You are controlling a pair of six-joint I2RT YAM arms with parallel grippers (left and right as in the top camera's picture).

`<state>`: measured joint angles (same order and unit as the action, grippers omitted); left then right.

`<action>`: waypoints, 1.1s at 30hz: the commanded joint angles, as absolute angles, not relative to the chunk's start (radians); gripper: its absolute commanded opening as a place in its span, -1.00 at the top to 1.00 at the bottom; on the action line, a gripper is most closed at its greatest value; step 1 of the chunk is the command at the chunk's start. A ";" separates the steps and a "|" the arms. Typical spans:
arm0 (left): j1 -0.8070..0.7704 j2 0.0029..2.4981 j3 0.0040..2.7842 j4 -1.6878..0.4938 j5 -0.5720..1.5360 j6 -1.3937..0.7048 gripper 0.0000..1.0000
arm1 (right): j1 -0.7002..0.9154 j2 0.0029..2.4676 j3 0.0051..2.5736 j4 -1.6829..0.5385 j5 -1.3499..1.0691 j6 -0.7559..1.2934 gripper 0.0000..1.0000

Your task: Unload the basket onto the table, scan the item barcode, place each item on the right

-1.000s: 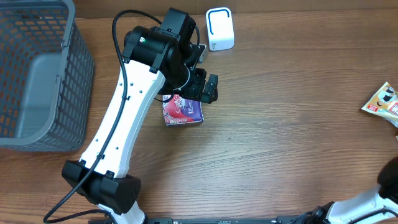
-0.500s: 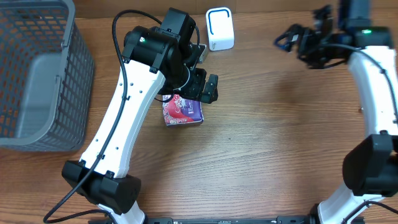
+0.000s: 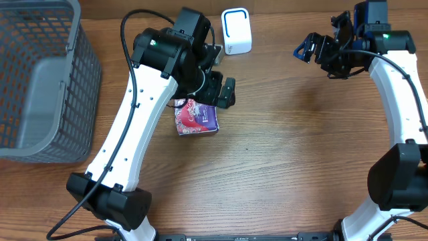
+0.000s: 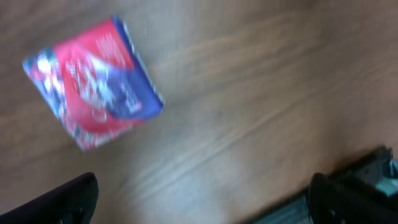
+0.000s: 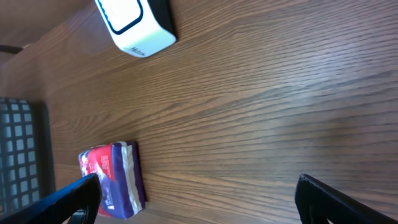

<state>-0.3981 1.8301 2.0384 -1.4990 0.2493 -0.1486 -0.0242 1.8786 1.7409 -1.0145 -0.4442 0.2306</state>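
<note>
Red-and-purple foil packet [image 3: 196,118]: flat on brown wooden table [image 3: 281,167], beside left gripper [image 3: 219,94], which is spread wide and empty. Right gripper [image 3: 313,48]: newly arrived near white box scanner [image 3: 236,30], wide, empty; scan pending.

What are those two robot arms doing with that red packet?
They are meant to scan its barcode. Right now the packet lies flat on the table. The left gripper hangs open above it, not holding it. The right gripper is open too, off to the right with nothing in it. The white scanner sits near the far edge, and a grey basket stands on the left.
</note>
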 commanded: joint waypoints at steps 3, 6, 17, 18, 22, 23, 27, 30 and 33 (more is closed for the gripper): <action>-0.400 1.832 2.039 -1.464 0.253 -0.142 -1.00 | -0.023 1.877 1.736 -1.011 -0.434 0.220 -1.00; -0.400 1.832 2.039 -1.464 0.262 -0.187 -1.00 | -0.023 1.877 1.736 -1.011 -0.434 0.220 -1.00; -0.337 1.852 2.032 -1.516 -0.134 -0.406 -1.00 | -0.023 1.877 1.736 -1.011 -0.434 0.220 -1.00; -0.318 1.858 2.026 -1.525 -0.134 -0.409 -0.99 | -0.023 1.877 1.736 -1.011 -0.434 0.220 -1.00; -0.254 1.877 1.969 -1.540 -0.119 -0.459 -0.99 | -0.023 1.877 1.736 -1.011 -0.434 0.220 -1.00; -0.242 1.879 1.940 -1.534 -0.103 -0.461 -1.00 | -0.023 1.877 1.736 -1.011 -0.434 0.220 -1.00; -0.222 1.891 1.817 -1.454 -0.084 -0.461 -1.00 | -0.024 1.877 1.736 -1.011 -0.434 0.220 -1.00; -0.223 1.892 1.750 -1.393 -0.085 -0.461 -0.67 | -0.024 1.877 1.736 -1.011 -0.434 0.220 -1.00; -0.223 1.893 1.685 -1.296 -0.058 -0.473 0.32 | -0.023 1.877 1.736 -1.011 -0.434 0.220 -1.00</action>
<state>-0.2192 1.8896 1.7298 -1.3365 -0.0776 -0.4473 -0.0246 1.8786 1.7409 -1.0142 -0.4374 0.2310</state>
